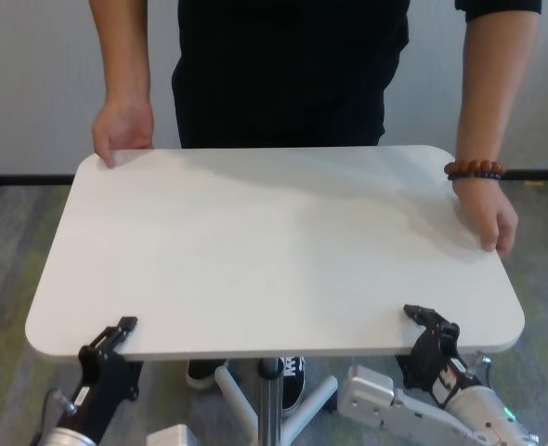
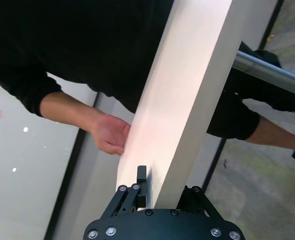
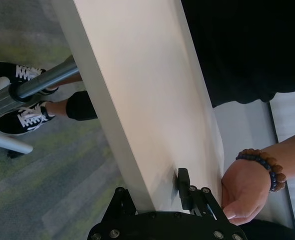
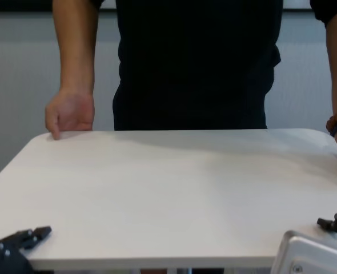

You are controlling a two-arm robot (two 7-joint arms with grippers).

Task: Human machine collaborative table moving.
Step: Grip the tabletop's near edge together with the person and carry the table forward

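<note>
The white table [image 1: 274, 242] stands between me and the human [image 1: 293, 74], who wears a black top. One of the human's hands [image 1: 123, 130] rests on the far left corner. The other, with a brown bead bracelet [image 1: 476, 170], holds the right edge. My left gripper [image 1: 116, 339] is shut on the table's near edge at the left; the left wrist view shows the tabletop [image 2: 187, 100] running between its fingers [image 2: 141, 182]. My right gripper [image 1: 429, 327] is shut on the near edge at the right; the right wrist view shows the board [image 3: 137, 100] between its fingers [image 3: 183, 182].
The slim metal pole [image 1: 270, 400] and white base legs [image 1: 232, 390] are under the tabletop. The human's black sneakers [image 3: 22, 117] stand by the base on grey-green carpet [image 3: 62, 170]. A pale wall [image 1: 32, 84] is behind the human.
</note>
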